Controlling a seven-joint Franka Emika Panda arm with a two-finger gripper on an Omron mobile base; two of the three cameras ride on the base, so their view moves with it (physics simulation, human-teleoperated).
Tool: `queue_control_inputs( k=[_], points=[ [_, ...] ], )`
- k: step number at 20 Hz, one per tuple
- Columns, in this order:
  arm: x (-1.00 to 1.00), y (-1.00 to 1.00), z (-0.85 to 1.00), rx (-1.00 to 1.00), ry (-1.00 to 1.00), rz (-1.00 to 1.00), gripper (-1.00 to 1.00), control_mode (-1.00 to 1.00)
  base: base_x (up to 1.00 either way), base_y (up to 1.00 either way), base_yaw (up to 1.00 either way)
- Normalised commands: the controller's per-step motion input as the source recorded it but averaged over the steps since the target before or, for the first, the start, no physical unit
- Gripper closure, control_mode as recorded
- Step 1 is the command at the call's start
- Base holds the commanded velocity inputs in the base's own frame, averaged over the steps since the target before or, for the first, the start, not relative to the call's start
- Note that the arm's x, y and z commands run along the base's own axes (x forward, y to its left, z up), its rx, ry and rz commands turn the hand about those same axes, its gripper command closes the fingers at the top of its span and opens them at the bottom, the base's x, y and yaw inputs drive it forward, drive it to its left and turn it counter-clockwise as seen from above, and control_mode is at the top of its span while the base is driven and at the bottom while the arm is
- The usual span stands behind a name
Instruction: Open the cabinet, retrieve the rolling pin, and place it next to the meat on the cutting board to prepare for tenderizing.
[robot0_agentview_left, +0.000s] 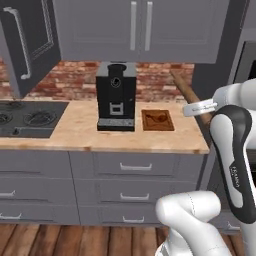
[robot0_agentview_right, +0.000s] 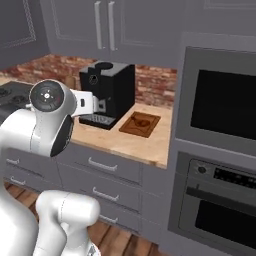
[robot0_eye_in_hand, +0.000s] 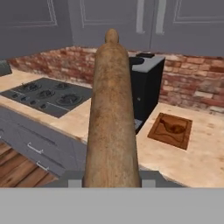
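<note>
One rolling pin (robot0_eye_in_hand: 112, 118), one cutting board (robot0_agentview_left: 157, 120)

brightness: even, medium, flat rendered light in all three views
source: no visible lamp, diffuse ambient
shadows: none clear around the coffee machine (robot0_agentview_left: 116, 95) on the counter (robot0_agentview_left: 75, 125); wall cabinets dim
glare: mild sheen on white arm (robot0_agentview_right: 45, 125) shells
blur: low-res, soft edges, slightly pixelated
focus: rolling pin (robot0_eye_in_hand: 112, 118) close to lens, coarse smeared texture
distortion: none evident at edges
</note>
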Motion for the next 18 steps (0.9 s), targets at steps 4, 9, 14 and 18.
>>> queue_control_inputs(
  k=[4,9,14,18],
  points=[
    [0.00,0.00,0.00,0.00,0.00,0.00,1.00,1.00,0.48,-0.35,0.17],
    [0.00,0.00,0.00,0.00,0.00,0.00,1.00,1.00,0.50,-0.32,0.07],
    [0.00,0.00,0.00,0.00,0.00,0.00,1.00,1.00,0.42,-0.22,0.00],
    [0.00,0.00,0.00,0.00,0.00,0.00,1.00,1.00,0.31,-0.05,-0.08]
  ],
)
